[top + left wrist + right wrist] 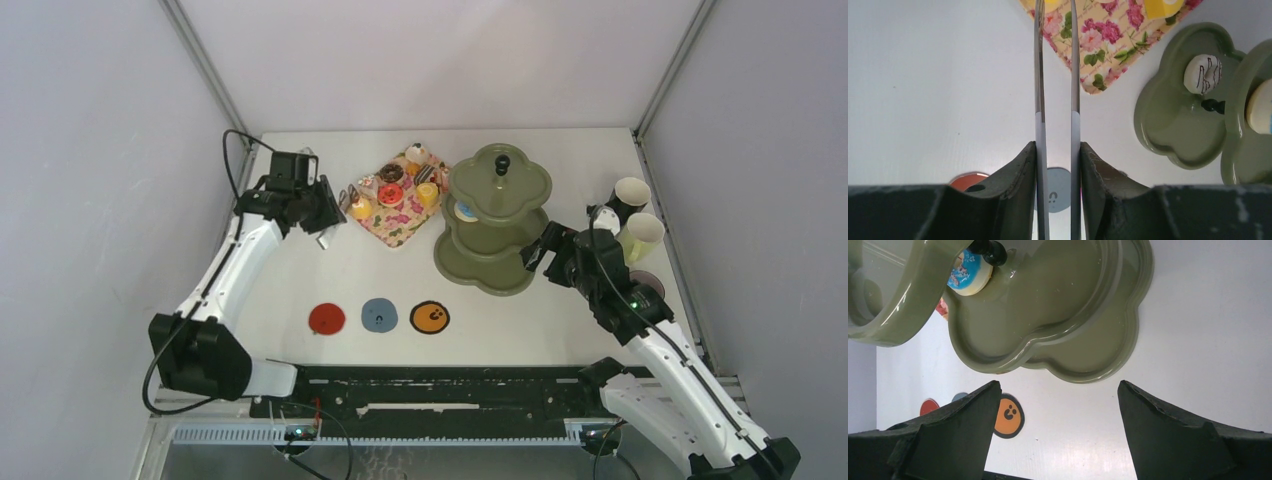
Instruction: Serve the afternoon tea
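Note:
My left gripper (pixel 325 207) hangs just left of the pink floral tray (pixel 400 228), partly open around a pair of metal tongs (pixel 1039 75) whose two thin arms run between its fingers toward the tray. Small toy donuts and cupcakes (pixel 391 173) lie on that tray. The olive-green tiered stand (pixel 497 185) with a black knob (pixel 502 160) carries a blue-iced donut (pixel 967 275) and a white drizzled donut (pixel 1202 74). My right gripper (pixel 545 255) is open and empty at the stand's lower right edge (pixel 1073 355). A black mug and a pale mug stand at the right edge.
Red (pixel 326 319), blue (pixel 379 315) and orange (pixel 430 318) round coasters sit in a row near the front of the table. A dark mug (pixel 645 283) stands behind my right arm. Frame posts and walls close in both sides.

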Motion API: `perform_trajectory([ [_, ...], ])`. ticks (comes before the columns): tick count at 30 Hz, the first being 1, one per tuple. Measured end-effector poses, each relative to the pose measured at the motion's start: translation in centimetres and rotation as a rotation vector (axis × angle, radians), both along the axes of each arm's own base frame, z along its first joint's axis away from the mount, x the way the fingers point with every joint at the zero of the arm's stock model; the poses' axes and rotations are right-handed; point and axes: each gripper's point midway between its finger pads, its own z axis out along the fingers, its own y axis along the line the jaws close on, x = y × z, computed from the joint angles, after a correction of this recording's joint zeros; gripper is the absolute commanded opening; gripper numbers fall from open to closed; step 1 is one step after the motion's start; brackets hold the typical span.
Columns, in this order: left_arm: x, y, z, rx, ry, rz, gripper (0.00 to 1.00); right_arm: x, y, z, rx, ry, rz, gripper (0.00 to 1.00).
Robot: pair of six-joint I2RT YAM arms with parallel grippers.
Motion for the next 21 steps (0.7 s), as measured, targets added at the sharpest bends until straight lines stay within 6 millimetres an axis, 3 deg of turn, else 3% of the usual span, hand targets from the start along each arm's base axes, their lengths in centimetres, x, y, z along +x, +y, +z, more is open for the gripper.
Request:
perform_trajectory([
  [9, 2.2, -0.3, -1.9, 0.043, 0.012, 0.010, 0.39, 0.0, -0.1, 0.1, -0.001, -0.005, -0.004, 0.94],
  [21, 4.7, -4.0, -1.6, 0.122, -0.018, -0.048, 0.41, 0.1, -0.1, -0.1, -0.007, 0.000, -0.006, 0.94],
])
